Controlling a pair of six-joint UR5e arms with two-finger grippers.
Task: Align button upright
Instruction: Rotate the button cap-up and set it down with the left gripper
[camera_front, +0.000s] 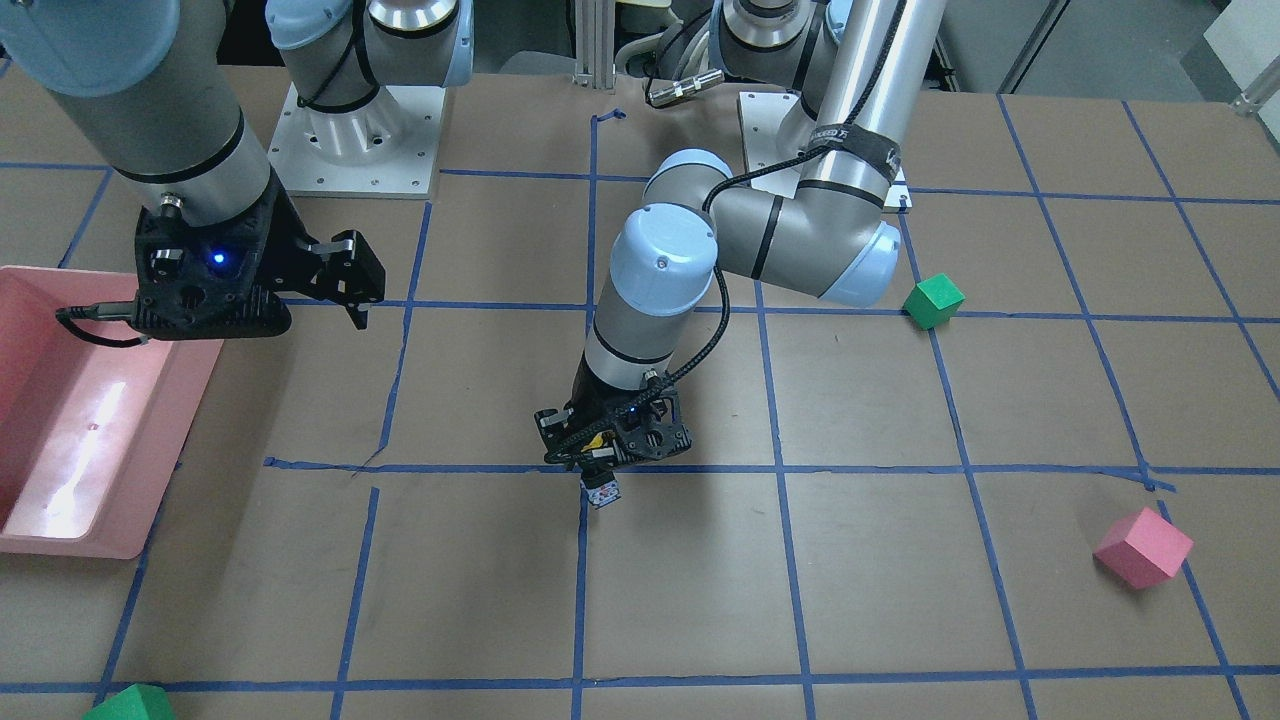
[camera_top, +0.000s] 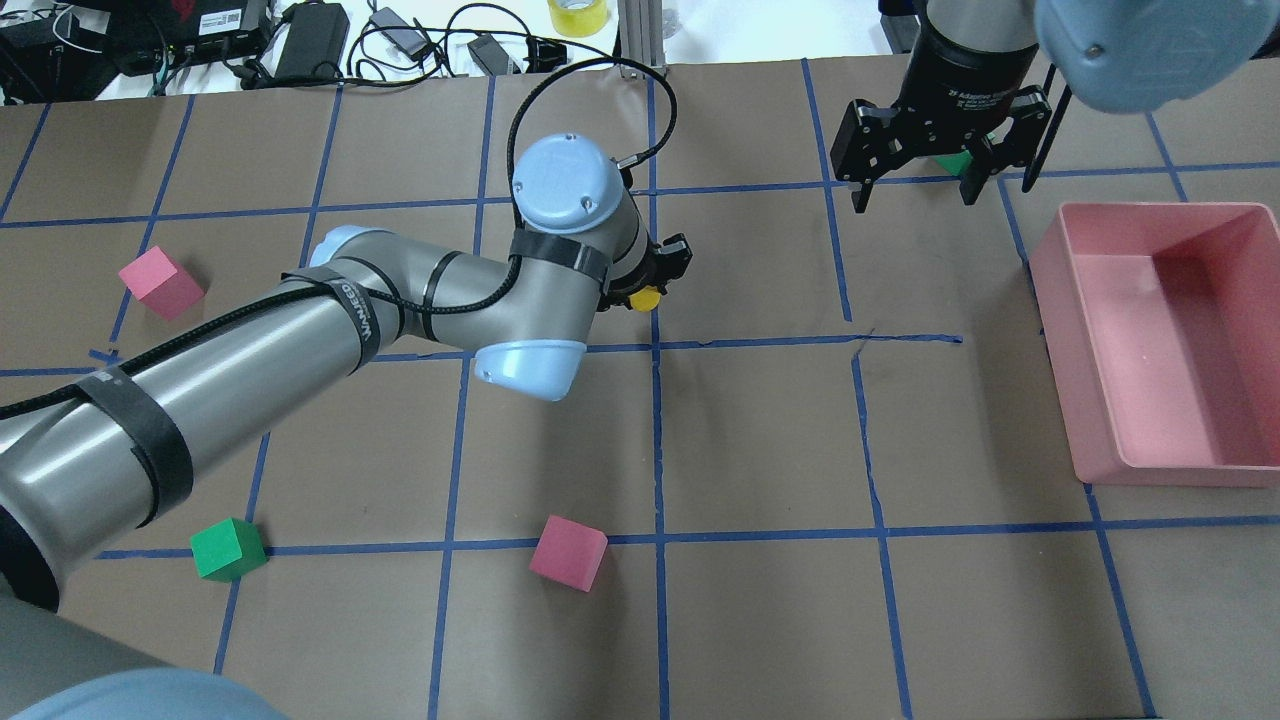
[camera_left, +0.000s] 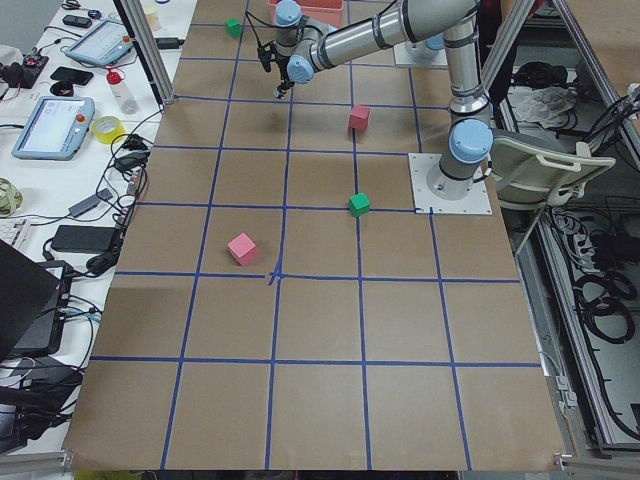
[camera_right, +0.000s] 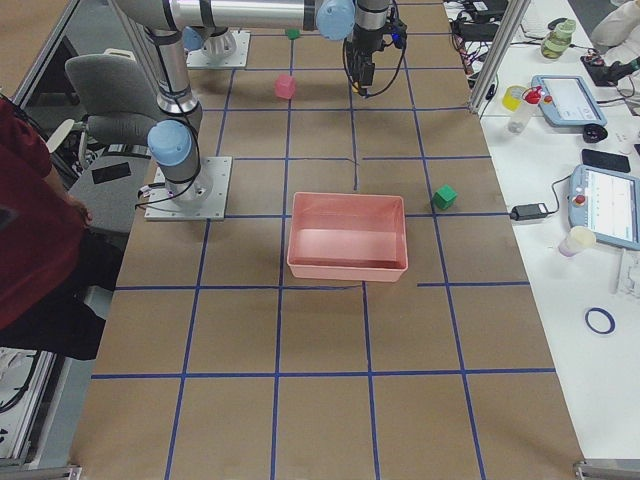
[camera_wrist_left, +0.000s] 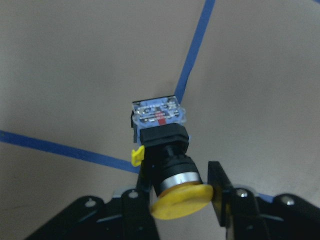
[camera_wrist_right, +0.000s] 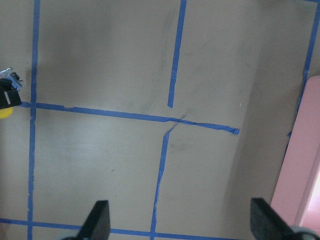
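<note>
The button (camera_wrist_left: 165, 160) has a yellow cap, a black body and a blue-white terminal base. It sits between my left gripper's fingers (camera_wrist_left: 219, 197), cap toward the wrist camera and base pointing down at a blue tape crossing. My left gripper (camera_front: 610, 445) is shut on it near the table's middle. Its base shows below the fingers (camera_front: 600, 492), and its cap shows in the overhead view (camera_top: 645, 298). Whether the base touches the table I cannot tell. My right gripper (camera_front: 350, 285) is open and empty, hovering apart near the pink bin; it also shows in the overhead view (camera_top: 912, 185).
A pink bin (camera_top: 1150, 465) stands on my right side (camera_front: 110, 545). Loose cubes lie around: pink (camera_top: 160, 283), green (camera_top: 228, 548), pink (camera_top: 568, 552), and green (camera_top: 955, 162) behind the right gripper. Blue tape lines grid the brown table.
</note>
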